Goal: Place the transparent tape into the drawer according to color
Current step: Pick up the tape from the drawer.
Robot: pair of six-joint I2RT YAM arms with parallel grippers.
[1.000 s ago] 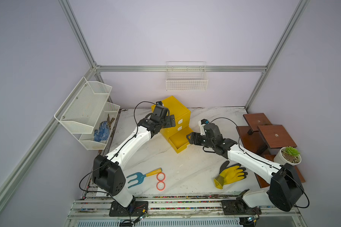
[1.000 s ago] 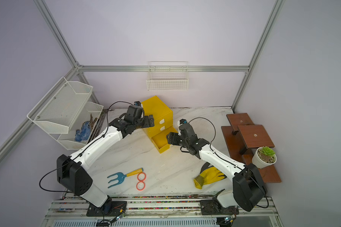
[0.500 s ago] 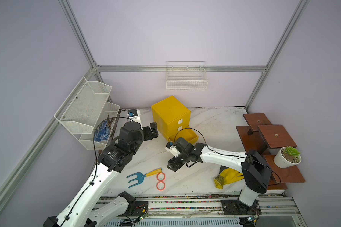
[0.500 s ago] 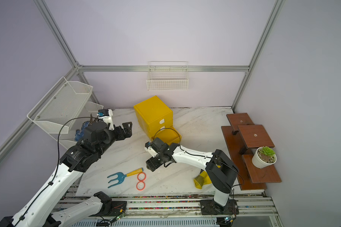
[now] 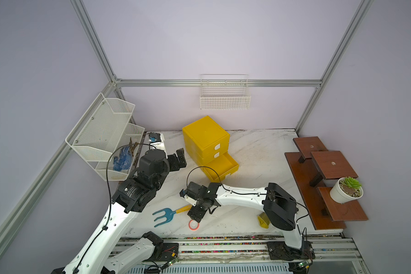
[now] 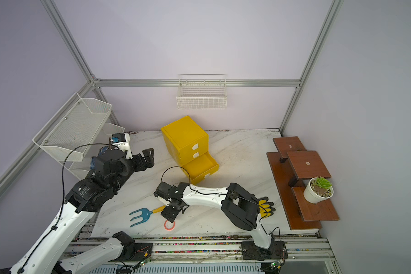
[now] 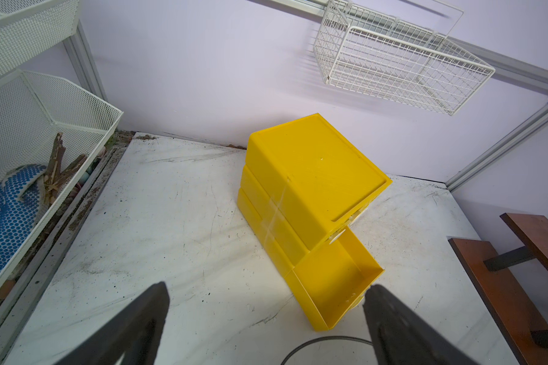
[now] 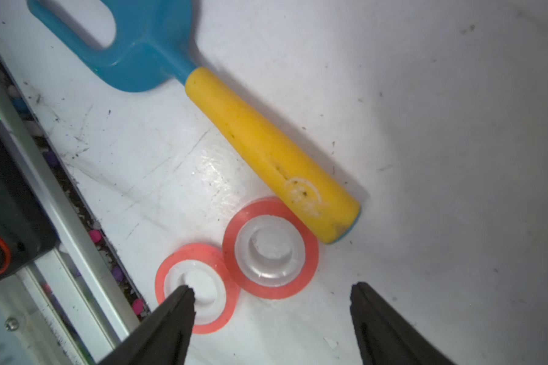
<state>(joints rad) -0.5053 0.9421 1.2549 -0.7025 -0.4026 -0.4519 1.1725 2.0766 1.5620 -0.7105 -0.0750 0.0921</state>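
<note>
**Hovering Over Pink-Red Tape at the Table's Near Edge**

Low over the near edge of the marble table (image 5: 259, 151), the right gripper (image 8: 271, 289) hangs with its jaws spread wide, pinching nothing. Beneath it lie two pink-red tape rolls, flat on the surface, white-cored and touching one another. The farther roll (image 8: 310, 252) rests against the end of the yellow handle of a blue garden fork (image 8: 266, 142). The nearer roll (image 8: 163, 278) sits just beside the table's near rim. In the right wrist view one fingertip (image 8: 171, 316) overlaps the nearer roll's core, but whether it touches cannot be told. In both top views only the nearer roll shows; the gripper hides the other.

The left gripper (image 5: 178, 158) is held above the table at far left, beside the yellow drawer cabinet (image 5: 205, 135). Its jaws are fully apart and hold nothing. The cabinet's bottom drawer (image 5: 220, 163) stands pulled out toward the near right, and the two drawers above it are closed. The open drawer lies well apart from the tape — farther back and to the right. A yellow glove (image 6: 266, 206) lies at near right, partly behind the right arm.
</note>
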